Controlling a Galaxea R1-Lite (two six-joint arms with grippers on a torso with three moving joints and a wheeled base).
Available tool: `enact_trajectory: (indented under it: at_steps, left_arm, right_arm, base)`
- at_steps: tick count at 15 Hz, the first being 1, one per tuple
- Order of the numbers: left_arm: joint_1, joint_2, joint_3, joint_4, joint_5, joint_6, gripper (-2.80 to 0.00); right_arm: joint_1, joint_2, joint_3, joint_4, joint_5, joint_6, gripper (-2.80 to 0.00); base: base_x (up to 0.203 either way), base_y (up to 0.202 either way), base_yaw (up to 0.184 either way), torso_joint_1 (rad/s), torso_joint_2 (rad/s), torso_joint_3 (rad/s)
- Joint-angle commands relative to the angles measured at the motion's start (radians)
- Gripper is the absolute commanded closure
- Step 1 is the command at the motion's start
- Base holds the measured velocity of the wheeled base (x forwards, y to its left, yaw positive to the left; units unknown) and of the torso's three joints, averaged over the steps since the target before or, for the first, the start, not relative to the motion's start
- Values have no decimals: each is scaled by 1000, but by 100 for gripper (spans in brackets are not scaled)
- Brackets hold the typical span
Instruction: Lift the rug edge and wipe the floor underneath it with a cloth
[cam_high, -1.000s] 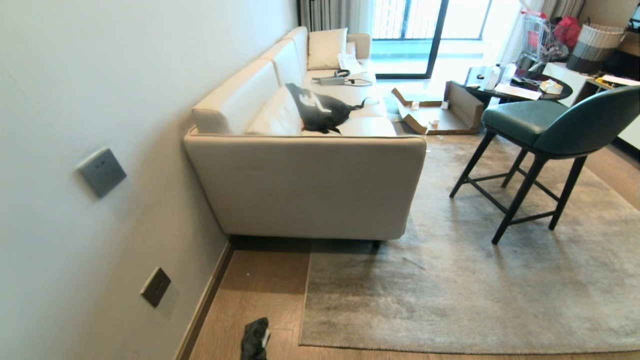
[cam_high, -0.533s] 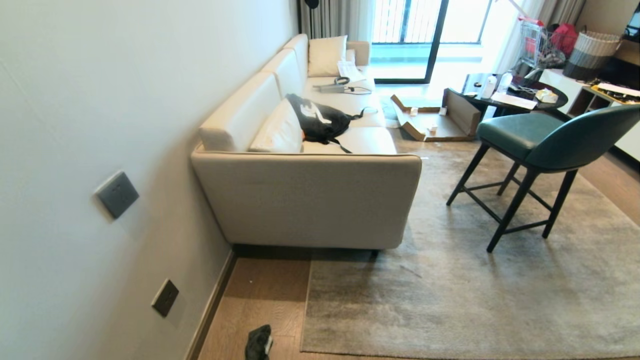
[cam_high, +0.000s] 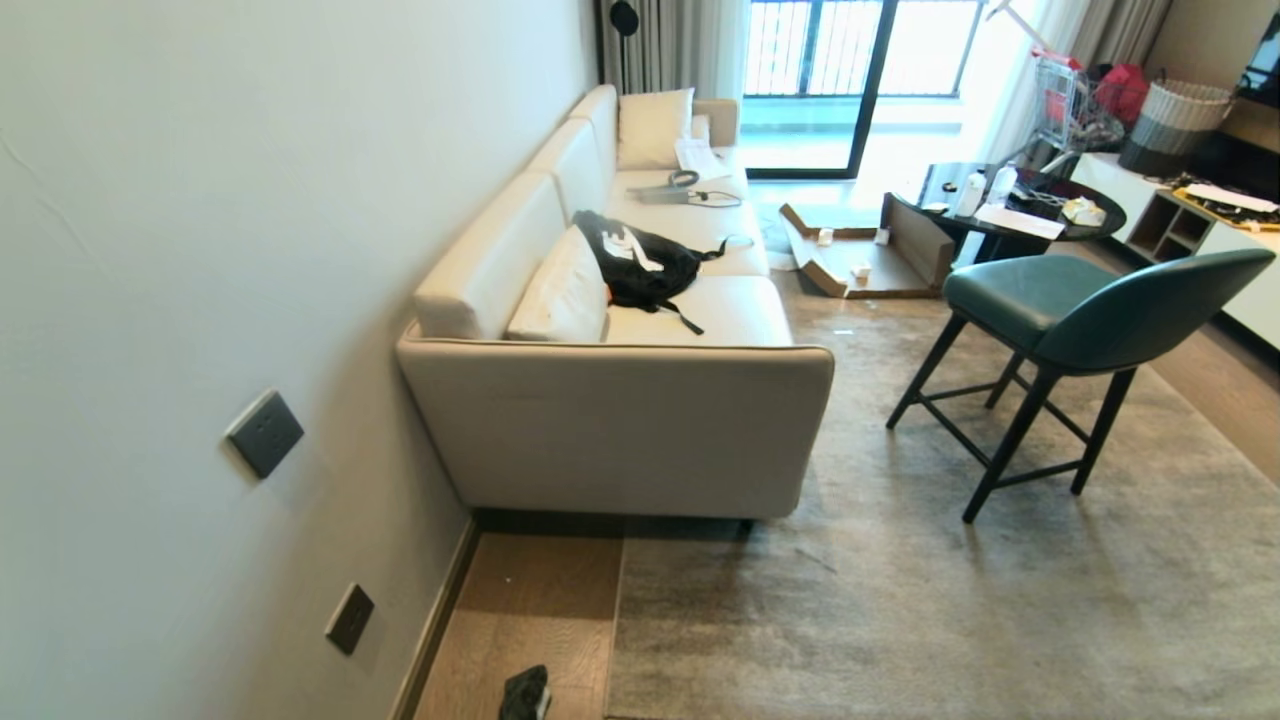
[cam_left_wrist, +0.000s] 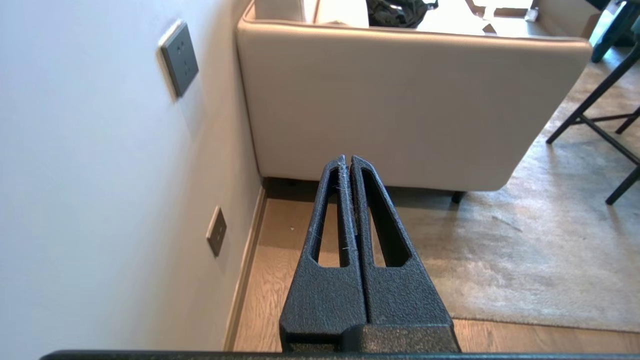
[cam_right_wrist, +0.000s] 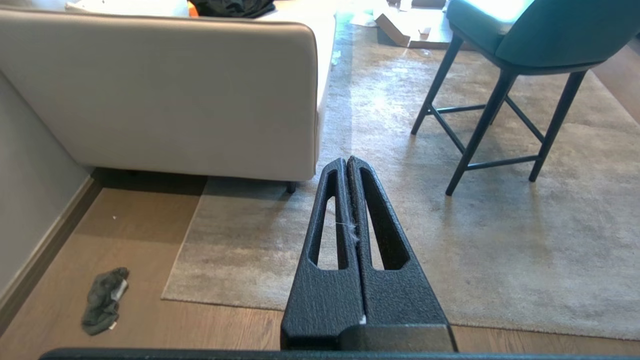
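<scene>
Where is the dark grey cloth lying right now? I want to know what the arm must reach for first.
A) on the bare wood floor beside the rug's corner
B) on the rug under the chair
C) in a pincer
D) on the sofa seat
A: the cloth lies crumpled on the wood floor, off the rug edge, and both pincers are shut and empty.

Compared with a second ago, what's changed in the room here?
Only the head camera has moved: the whole scene slid down the picture, so more of the window shows. Nothing was taken hold of or let go. The cloth still lies on the floor beside the rug edge, flat as before.
</scene>
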Motion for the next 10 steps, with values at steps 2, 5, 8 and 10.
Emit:
enact_trajectory:
  at_steps: [2,5,8,10]
  left_arm:
    - [0,1,0,0,0,-1,0]
    - [0,0,0,0,0,-1,0]
    - [0,0,0,0,0,-1,0]
    - [0,0,0,0,0,-1,0]
  right_arm:
    - [0,1,0,0,1,2,0]
    - [0,1,0,0,1,2,0]
    - [0,1,0,0,1,3,0]
    - [0,1,0,0,1,3,0]
  base:
    - [0,0,0,196,-577,-366]
    - [0,0,0,238,-582,-361]
    - [0,0,0,173,-425,-262]
    - [0,0,0,156,-377,-222]
